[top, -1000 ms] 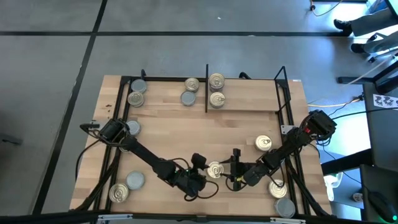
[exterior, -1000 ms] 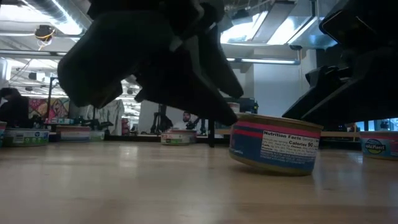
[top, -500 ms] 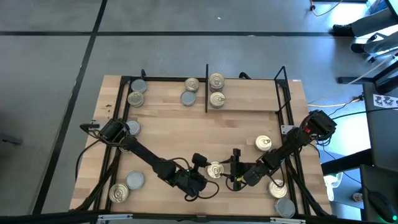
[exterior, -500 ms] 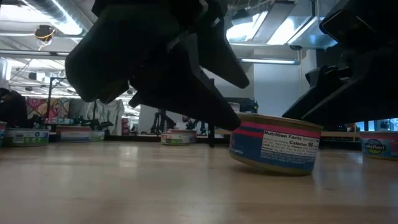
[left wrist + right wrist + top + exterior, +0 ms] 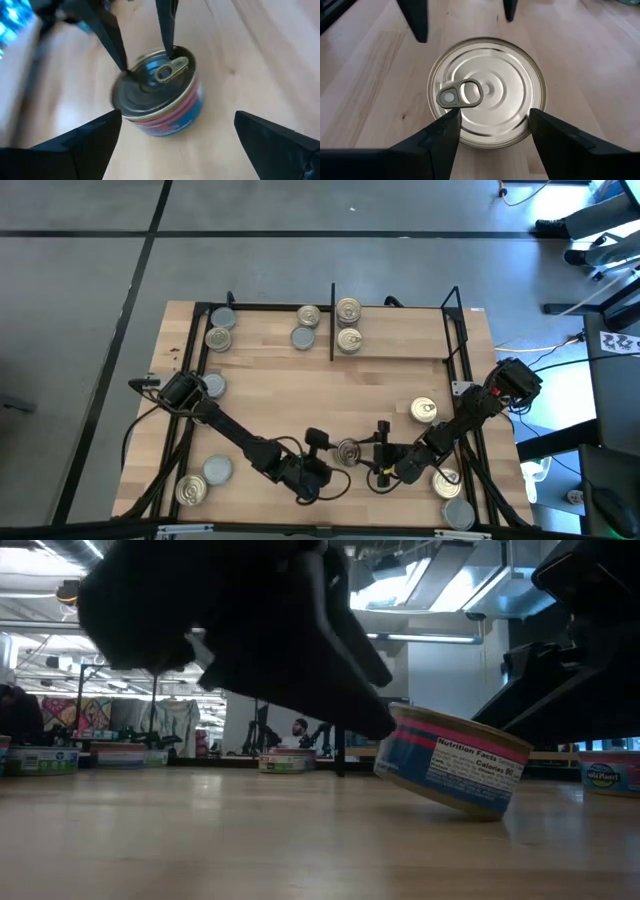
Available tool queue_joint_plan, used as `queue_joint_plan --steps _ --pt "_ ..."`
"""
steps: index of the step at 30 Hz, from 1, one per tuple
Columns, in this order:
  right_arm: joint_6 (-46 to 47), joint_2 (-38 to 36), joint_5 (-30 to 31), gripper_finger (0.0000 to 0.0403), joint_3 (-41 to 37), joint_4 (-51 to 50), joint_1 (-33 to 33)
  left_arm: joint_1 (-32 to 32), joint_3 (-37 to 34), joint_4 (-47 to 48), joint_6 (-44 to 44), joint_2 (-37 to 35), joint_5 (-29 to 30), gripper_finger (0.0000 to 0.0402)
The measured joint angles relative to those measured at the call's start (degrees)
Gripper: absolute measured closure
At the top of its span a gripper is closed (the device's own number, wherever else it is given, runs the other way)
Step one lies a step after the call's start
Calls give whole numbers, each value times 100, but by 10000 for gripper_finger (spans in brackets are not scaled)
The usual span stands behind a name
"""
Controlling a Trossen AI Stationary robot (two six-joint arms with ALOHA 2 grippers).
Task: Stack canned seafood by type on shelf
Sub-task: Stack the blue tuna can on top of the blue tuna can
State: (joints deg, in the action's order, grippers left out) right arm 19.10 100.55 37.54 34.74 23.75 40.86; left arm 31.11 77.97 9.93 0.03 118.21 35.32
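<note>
Tilting tin (image 5: 349, 450) between both claws

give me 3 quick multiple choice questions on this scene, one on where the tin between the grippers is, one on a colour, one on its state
1. Where is the tin?
A. near table edge, between both grippers
B. in the shelf
C. on a stack

2. Its label's top band is
A. green
B. pink
C. yellow

3. The tin is
A. flat
B. tilted, one edge lifted
C. upside down

Answers:
1 A: the high view shows it between the left gripper and right gripper.
2 B: the low view shows pink over blue.
3 B: in the low view one edge is off the table, right gripper part open.
</note>
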Motion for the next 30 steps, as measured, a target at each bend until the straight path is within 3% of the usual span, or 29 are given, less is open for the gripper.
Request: queue_joint_plan --steps 4,9,11,21,30 --pt "4 0 2 166 2 -7 0 -2 0 -197 -1200 0 -152 15" --pt "12 0 0 166 2 -11 0 -11 1 -486 -1541 0 -161 15" --pt "13 0 1 166 2 -13 0 -43 2 -461 -1161 -2 -159 15" --pt "15 -2 0 166 4 -20 0 52 -76 -212 2539 -2 -28 15" --pt "16 -4 0 166 7 -34 1 -144 -76 -170 3849 195 224 15"
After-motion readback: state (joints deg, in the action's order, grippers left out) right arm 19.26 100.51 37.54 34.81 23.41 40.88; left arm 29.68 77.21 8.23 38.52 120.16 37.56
